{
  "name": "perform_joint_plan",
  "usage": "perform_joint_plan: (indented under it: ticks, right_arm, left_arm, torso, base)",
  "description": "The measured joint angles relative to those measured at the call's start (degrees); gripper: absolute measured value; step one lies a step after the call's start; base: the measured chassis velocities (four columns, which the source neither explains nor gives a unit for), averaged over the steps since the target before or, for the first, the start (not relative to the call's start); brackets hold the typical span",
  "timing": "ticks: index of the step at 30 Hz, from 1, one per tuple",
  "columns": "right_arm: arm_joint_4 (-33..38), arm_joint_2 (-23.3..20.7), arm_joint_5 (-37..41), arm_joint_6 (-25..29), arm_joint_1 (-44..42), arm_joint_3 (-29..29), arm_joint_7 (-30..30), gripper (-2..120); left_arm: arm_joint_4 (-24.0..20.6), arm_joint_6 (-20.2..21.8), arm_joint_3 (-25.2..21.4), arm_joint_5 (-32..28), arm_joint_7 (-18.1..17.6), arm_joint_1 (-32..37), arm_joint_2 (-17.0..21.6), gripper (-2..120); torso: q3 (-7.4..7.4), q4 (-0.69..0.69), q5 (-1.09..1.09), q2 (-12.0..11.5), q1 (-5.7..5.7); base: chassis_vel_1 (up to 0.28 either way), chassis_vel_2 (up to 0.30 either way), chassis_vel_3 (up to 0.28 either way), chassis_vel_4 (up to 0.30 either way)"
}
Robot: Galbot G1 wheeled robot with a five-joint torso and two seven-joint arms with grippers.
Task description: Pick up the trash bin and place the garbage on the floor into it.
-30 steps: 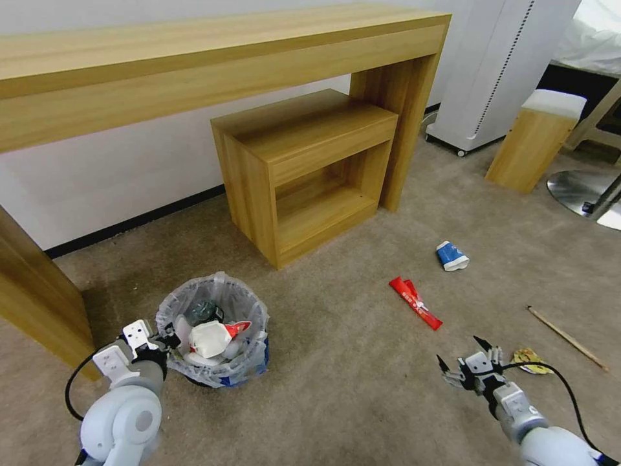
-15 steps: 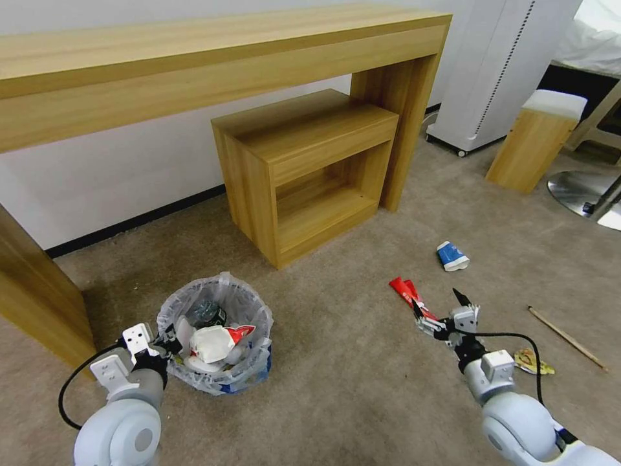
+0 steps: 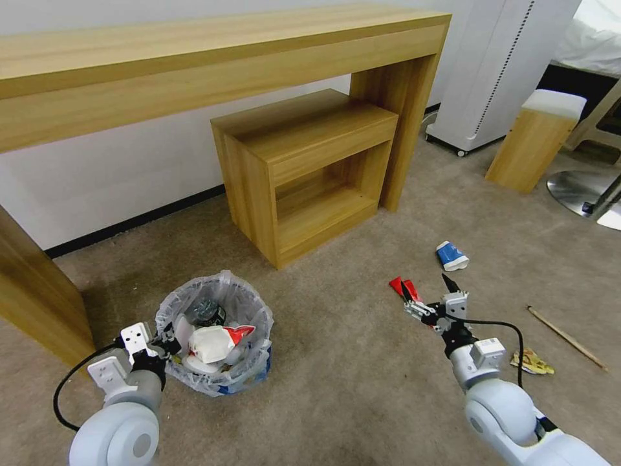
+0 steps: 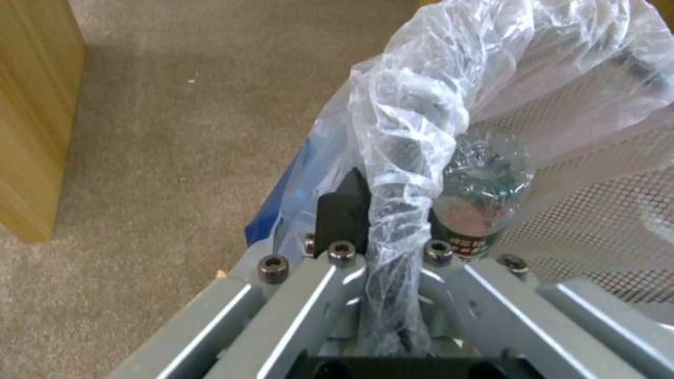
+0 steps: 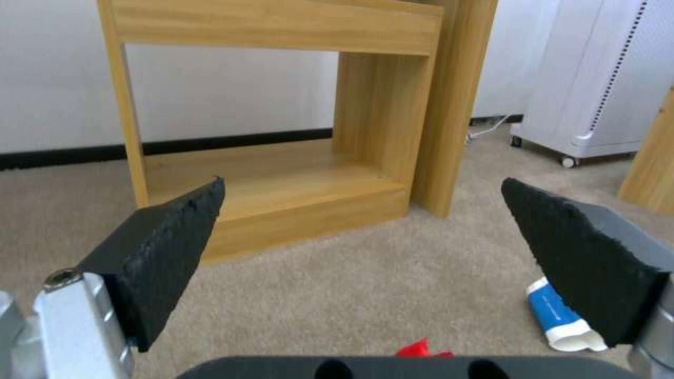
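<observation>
The trash bin, lined with a crinkly clear bag, sits low at the front left with a crushed red-white cup and a bottle inside. My left gripper is shut on its bagged rim. My right gripper hovers open just above the red wrapper on the beige carpet floor. In the right wrist view the wrapper's tip lies below the spread pads. Further garbage lies nearby: a blue-white cup, a yellow wrapper and a wooden stick.
A long wooden console table stands against the wall with a small open cabinet under it. At the back right are a white appliance, a padded wooden stool and a metal chair base.
My right arm has swung forward and to the left, from beside the yellow wrapper to over the red wrapper, still open. The left gripper keeps its hold on the bin's rim.
</observation>
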Motion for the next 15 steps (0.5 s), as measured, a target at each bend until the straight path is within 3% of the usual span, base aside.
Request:
perform_joint_plan:
  ticks: [15]
  right_arm:
    - [-0.04, 0.42, -0.07, 0.29, -0.35, 0.93, -0.80, 100]
  left_arm:
    - [0.68, -0.04, 0.33, 0.17, 0.14, -0.52, 0.12, 0]
  torso:
    - [0.00, -0.01, 0.00, 0.00, 0.00]
  base:
    - [0.000, 0.000, 0.000, 0.000]
